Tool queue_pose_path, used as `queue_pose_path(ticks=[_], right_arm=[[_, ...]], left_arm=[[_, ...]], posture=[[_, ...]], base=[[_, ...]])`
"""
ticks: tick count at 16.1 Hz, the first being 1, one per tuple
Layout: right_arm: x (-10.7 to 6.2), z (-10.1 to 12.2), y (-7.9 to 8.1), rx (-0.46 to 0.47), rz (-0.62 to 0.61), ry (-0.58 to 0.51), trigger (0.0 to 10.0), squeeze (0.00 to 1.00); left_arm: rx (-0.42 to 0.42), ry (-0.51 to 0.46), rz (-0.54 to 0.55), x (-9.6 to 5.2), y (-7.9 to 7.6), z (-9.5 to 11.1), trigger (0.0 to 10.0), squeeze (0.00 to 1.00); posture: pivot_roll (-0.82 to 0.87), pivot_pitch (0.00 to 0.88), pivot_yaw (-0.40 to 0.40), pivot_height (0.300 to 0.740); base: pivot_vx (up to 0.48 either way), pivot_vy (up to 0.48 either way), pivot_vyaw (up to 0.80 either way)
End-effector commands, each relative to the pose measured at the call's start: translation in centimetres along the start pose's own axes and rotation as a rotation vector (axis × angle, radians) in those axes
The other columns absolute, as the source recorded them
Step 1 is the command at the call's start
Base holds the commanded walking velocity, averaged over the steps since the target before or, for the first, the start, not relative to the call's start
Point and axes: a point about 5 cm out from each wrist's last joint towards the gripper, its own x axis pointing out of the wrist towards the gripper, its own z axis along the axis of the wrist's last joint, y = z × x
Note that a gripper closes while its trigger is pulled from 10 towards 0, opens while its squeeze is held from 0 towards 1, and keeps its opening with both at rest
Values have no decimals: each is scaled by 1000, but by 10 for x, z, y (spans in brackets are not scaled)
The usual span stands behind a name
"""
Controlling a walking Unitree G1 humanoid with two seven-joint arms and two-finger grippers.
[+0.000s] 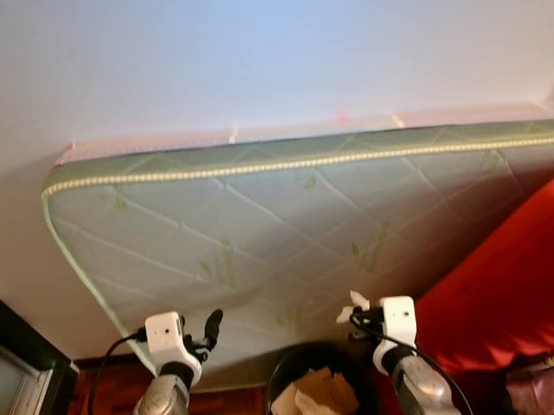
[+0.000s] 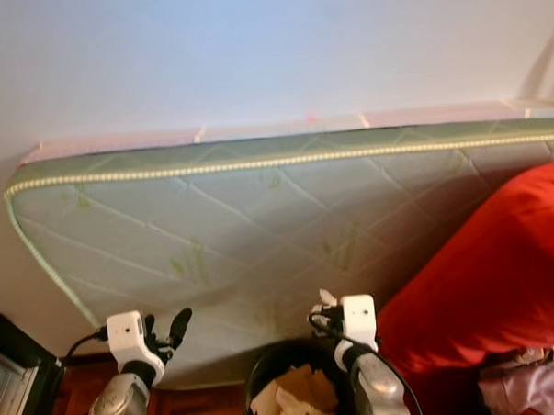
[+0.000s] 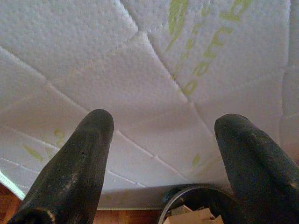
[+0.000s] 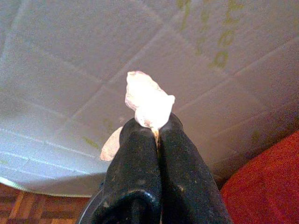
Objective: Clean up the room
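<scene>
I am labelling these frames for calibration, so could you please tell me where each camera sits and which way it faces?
Left eye view: on the head, looking forward and down at the green-patterned quilted mattress leaning on the wall; both silver arms show, left gripper, right gripper.
Right eye view: the stereo twin, same scene, with the round black waste bin below.
Left wrist view: along open black fingers at the mattress.
Right wrist view: along closed fingers pinching a crumpled white paper scrap.
Shared: mattress and bin.
</scene>
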Motion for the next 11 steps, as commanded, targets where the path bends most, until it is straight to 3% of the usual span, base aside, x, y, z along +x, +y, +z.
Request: queue_pose_path(ticks=[1, 11], right_arm=[[0, 0, -1, -3, 0, 2, 10000, 0], [-3, -8, -3, 4, -8, 52, 10000, 0]], left_arm=[[-9, 1, -3, 1, -1, 1, 10000, 0], [-12, -1, 8, 1, 1, 2, 10000, 0]], posture=[[50, 0, -32, 670], [52, 0, -34, 670]], base=[[0, 0, 0], [0, 0, 0]])
